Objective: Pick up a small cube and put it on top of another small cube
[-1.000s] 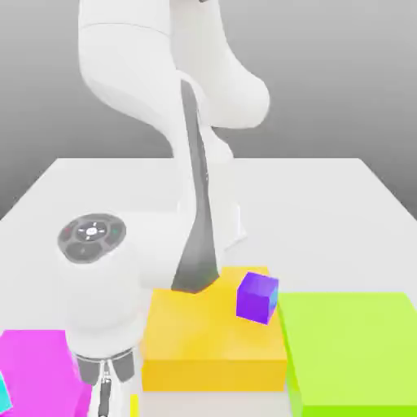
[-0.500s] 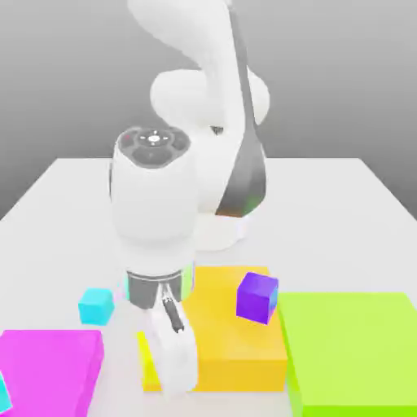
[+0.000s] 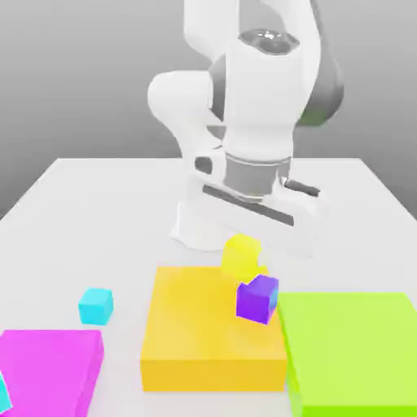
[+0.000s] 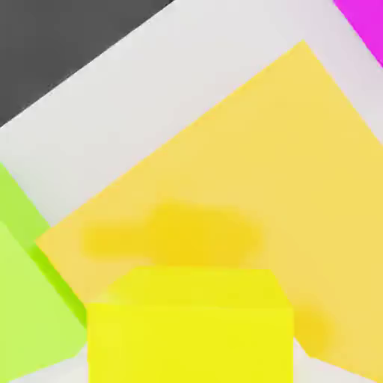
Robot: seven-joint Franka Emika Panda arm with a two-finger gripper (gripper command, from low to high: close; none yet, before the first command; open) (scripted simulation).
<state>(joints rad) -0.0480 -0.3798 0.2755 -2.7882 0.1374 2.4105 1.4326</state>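
The small cube point(image 3: 241, 257) is bright yellow and hangs just under the hand of my gripper point(image 3: 243, 241), which is shut on it. It floats above the back part of the big flat orange-yellow block point(image 3: 204, 334). The other small cube point(image 3: 257, 299), violet-purple, rests on that block's right side, a little in front of and below the yellow one, apart from it. In the hand view the yellow cube point(image 4: 191, 329) sits close to the camera, with its shadow on the orange-yellow block point(image 4: 224, 172) beneath.
A big lime-green block point(image 3: 350, 350) lies at the exterior view's right, touching the orange one. A magenta block point(image 3: 49, 366) lies at the front left, with a small cyan cube point(image 3: 95, 305) behind it. The robot's base point(image 3: 204, 228) stands behind the blocks.
My gripper closed on the yellow cube low at the front left. It has since lifted the cube and carried it right and back, to above the orange block near the purple cube.
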